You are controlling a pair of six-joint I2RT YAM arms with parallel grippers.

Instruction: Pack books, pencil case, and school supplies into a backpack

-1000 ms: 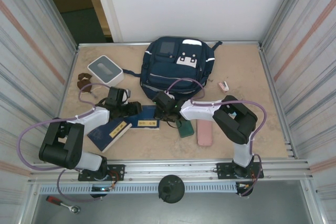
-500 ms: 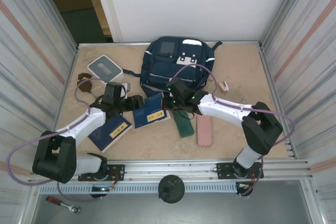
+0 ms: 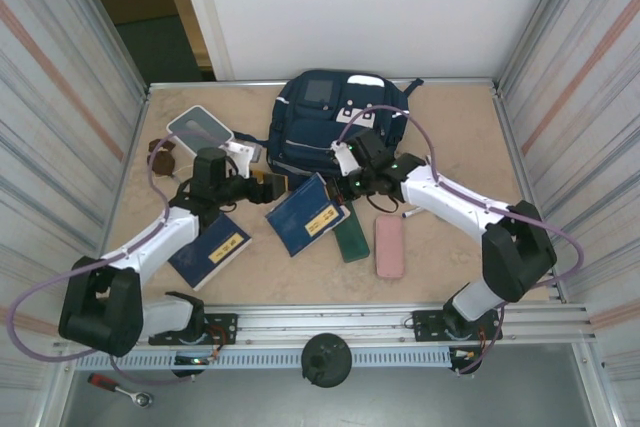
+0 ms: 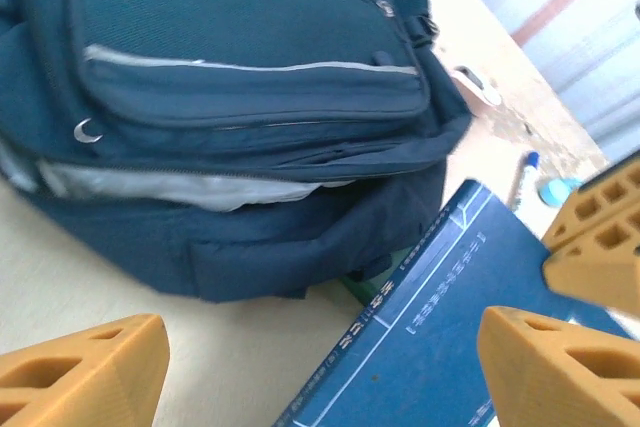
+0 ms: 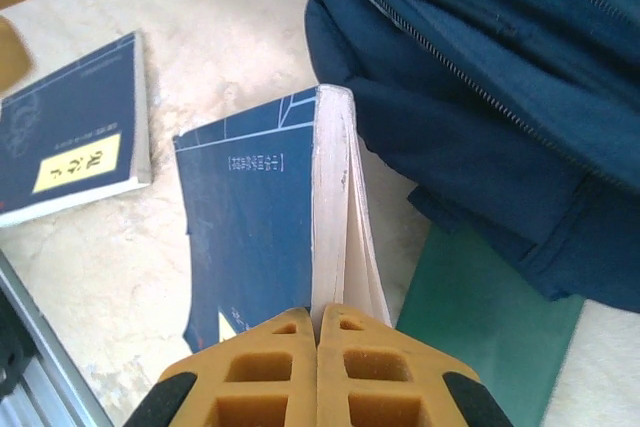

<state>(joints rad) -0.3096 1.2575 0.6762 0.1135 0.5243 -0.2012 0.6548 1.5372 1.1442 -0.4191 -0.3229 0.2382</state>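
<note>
Across the beige table (image 3: 460, 147), your right tool (image 5: 318, 315) clenches the thin book (image 5: 255, 237), likely floppy, by one edge; left tool (image 4: 320, 362) gapes. Support its spine.

Illumination: even and diffuse from overhead, with soft shadows on the table (image 3: 460, 137). In the left wrist view, the left gripper (image 4: 320, 332) fingers are blurred and the backpack (image 4: 250, 97) beyond the jaws is slightly soft. The book (image 5: 250, 237) ahead of the right gripper (image 5: 318, 312) is sharp, with a bright page edge.
</note>
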